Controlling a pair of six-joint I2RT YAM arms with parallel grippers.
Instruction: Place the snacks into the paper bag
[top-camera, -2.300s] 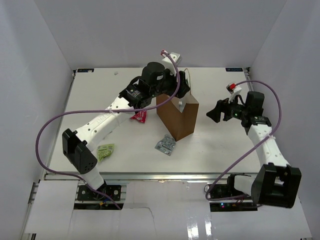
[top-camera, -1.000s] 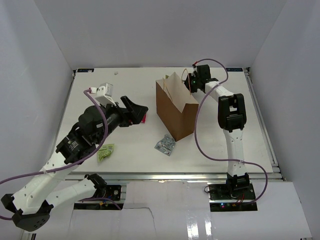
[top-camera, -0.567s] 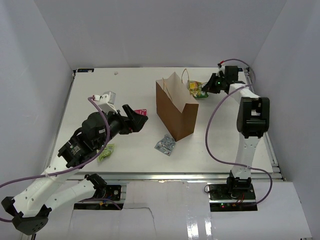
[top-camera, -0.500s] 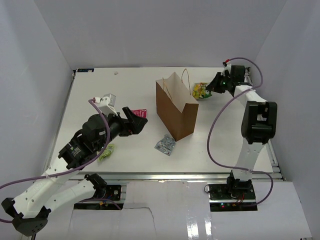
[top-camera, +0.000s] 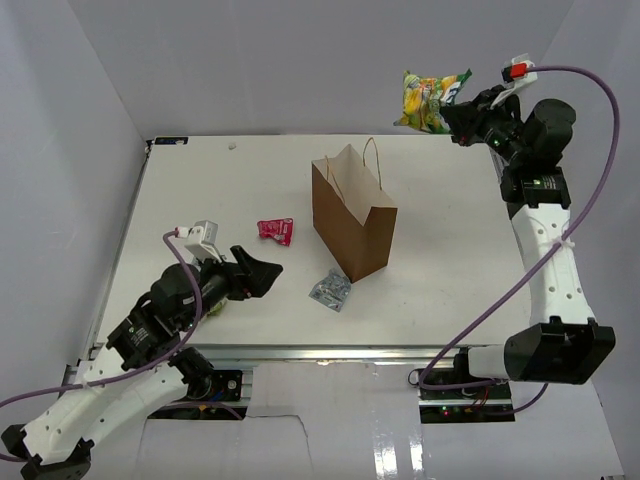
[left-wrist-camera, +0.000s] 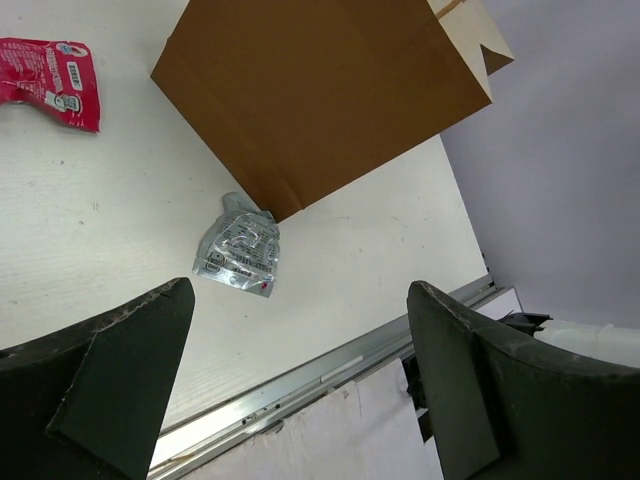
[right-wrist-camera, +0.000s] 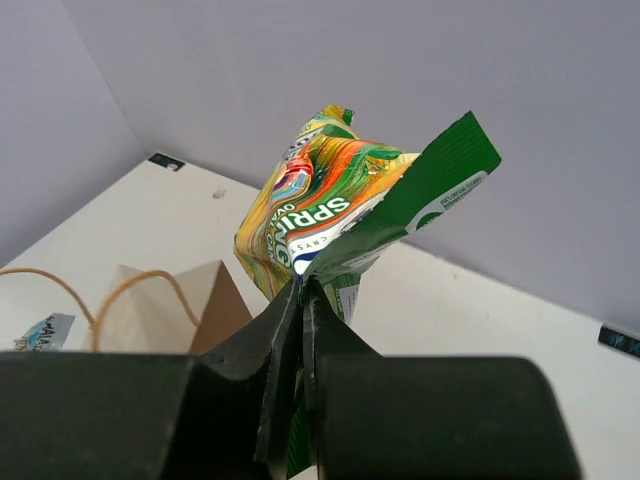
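Observation:
My right gripper (top-camera: 456, 112) is shut on the edge of a yellow-green snack packet (top-camera: 428, 100), held high in the air up and to the right of the paper bag (top-camera: 352, 215). In the right wrist view the packet (right-wrist-camera: 330, 215) stands up from the closed fingertips (right-wrist-camera: 303, 290), with the bag's open mouth (right-wrist-camera: 170, 310) below left. A red-pink packet (top-camera: 275, 230) lies left of the bag and a silvery packet (top-camera: 331, 290) lies at its near corner. My left gripper (top-camera: 264, 276) hangs open and empty, well above the table near the front left; its view shows the bag (left-wrist-camera: 320, 90), the red-pink packet (left-wrist-camera: 50, 80) and the silvery packet (left-wrist-camera: 238, 255).
White walls enclose the table on three sides. A metal rail (left-wrist-camera: 330, 370) runs along the table's near edge, well below my left gripper. The bag's cord handles (right-wrist-camera: 100, 290) stand up at its mouth.
My right gripper has lifted the yellow-green packet from the table behind the bag to high above it. My left arm has drawn back toward the near edge, still open.

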